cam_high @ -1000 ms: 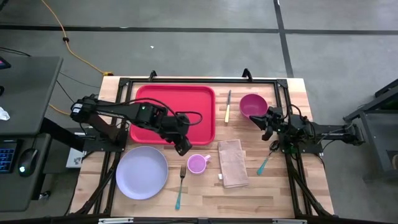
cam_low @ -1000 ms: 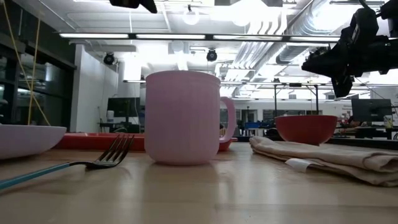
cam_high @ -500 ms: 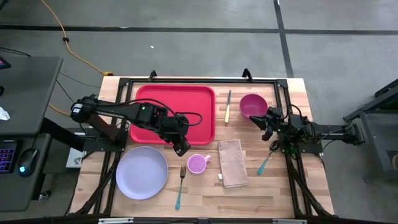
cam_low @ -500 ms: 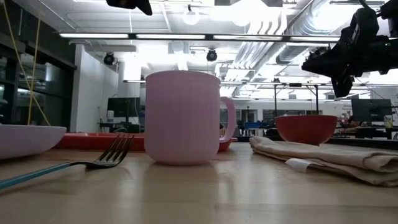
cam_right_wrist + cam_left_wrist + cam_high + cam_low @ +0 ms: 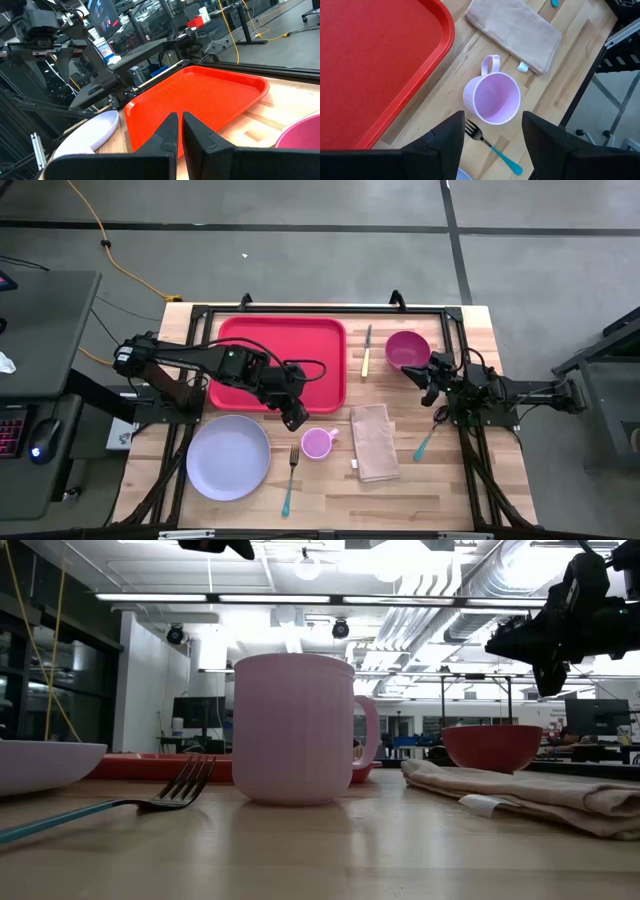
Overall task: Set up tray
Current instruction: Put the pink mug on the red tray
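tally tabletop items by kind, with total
tray: 1
plate: 1
mug: 1
bowl: 1
napkin: 1
utensils: 3 (knife, fork, teal-handled piece under the right arm)
Total: 8

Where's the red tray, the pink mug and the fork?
tray (image 5: 280, 360), high view, bare middle of its floor
mug (image 5: 492, 98), left wrist view, inside bottom
fork (image 5: 290, 478), high view, handle
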Controlling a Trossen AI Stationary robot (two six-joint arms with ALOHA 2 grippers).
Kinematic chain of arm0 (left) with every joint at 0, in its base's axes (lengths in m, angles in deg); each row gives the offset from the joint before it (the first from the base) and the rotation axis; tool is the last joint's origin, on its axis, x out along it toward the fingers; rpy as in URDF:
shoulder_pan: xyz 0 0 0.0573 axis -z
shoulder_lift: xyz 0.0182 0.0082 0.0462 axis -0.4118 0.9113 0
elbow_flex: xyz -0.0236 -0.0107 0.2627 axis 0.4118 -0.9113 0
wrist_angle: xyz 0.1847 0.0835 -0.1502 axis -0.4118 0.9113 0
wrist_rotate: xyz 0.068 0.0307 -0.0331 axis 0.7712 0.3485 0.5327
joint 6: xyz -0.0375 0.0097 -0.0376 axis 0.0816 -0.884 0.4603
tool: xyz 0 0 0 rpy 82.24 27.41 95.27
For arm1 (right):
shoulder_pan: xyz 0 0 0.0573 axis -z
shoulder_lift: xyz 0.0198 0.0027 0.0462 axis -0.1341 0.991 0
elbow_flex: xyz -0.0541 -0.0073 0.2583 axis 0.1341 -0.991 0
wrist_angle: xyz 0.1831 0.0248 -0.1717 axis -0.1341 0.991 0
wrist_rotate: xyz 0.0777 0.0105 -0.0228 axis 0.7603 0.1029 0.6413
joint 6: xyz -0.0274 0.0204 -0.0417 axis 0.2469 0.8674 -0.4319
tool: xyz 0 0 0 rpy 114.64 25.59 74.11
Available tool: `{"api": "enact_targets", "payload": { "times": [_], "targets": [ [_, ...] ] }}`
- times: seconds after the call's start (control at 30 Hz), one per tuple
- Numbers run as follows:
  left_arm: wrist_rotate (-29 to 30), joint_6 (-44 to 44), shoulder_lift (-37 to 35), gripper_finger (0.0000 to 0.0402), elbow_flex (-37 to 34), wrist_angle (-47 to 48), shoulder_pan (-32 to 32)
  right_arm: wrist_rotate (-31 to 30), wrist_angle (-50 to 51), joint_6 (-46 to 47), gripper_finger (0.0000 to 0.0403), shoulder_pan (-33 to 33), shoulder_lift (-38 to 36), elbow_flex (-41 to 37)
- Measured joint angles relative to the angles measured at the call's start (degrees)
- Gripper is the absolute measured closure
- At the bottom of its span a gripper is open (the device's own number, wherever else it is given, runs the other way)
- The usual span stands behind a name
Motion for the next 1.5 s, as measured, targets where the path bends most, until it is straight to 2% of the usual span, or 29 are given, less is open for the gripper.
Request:
{"api": "enact_targets", "payload": {
  "times": [0.4,0.6,1.5],
  "targets": [
    [0.0,0.24,4.14,0.0174,-0.09,0.9,0.01,0.04,0.12,-0.02,0.0402,0.0,0.04,-0.02],
    [-2.76,0.24,5.49,0.0174,0.0,2.14,0.02,0.04,0.2,-0.02,0.0402,0.0,0.35,-0.02],
    [-1.17,0.51,6.37,0.0174,-0.04,1.68,0.02,-0.17,0.22,-0.03,0.0402,0.01,0.42,-0.02]
  ]
}}
